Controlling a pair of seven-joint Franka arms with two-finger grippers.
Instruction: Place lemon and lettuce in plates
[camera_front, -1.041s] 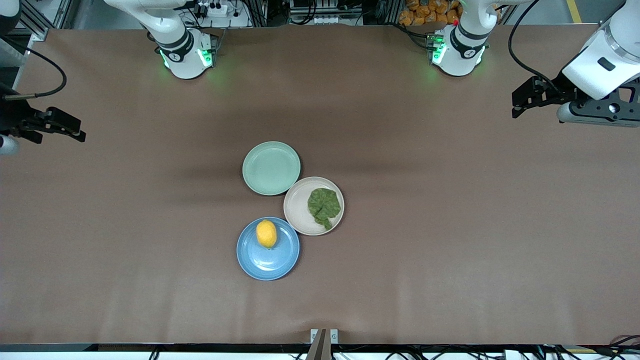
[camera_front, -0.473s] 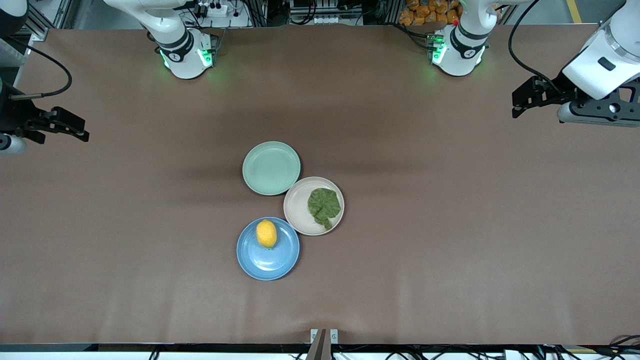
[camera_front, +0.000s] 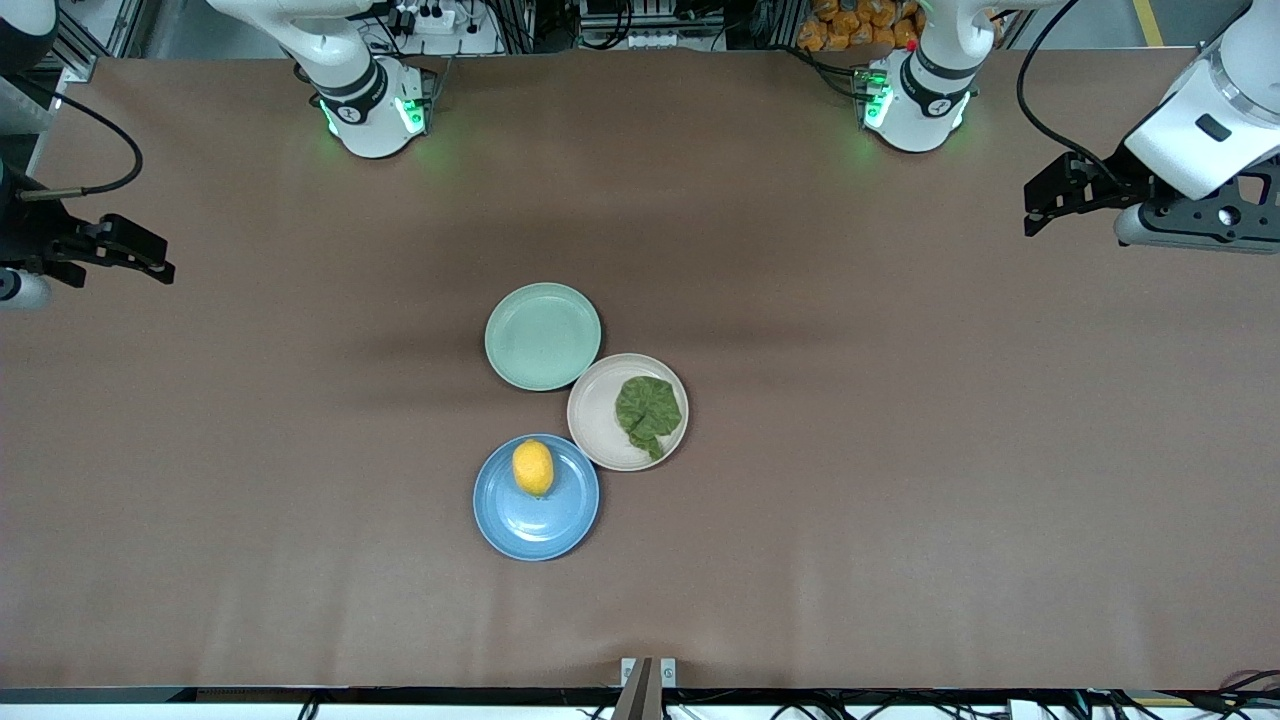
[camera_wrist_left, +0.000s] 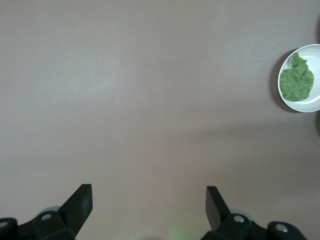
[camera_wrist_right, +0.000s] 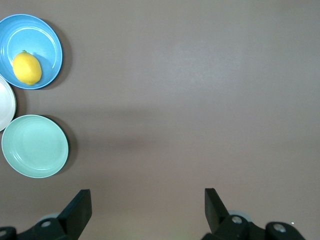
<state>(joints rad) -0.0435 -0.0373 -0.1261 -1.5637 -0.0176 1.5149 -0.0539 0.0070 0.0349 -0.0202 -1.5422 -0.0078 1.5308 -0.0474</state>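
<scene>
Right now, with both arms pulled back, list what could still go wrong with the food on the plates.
1. The lemon sits off-centre on the blue plate, toward its rim; being oval, it might roll off if the table is bumped.
2. The lettuce lies close to the beige plate's rim toward the left arm's end, so it could slip over.
3. The three plates, including the mint-green plate, appear to touch; nudging one may shift the others.

A high camera faces both robot bases, looking down over the whole brown surface (camera_front: 900, 500). Each wrist camera looks straight down from well above; the right one shares the round blue plate (camera_wrist_right: 45, 37) with it.
</scene>
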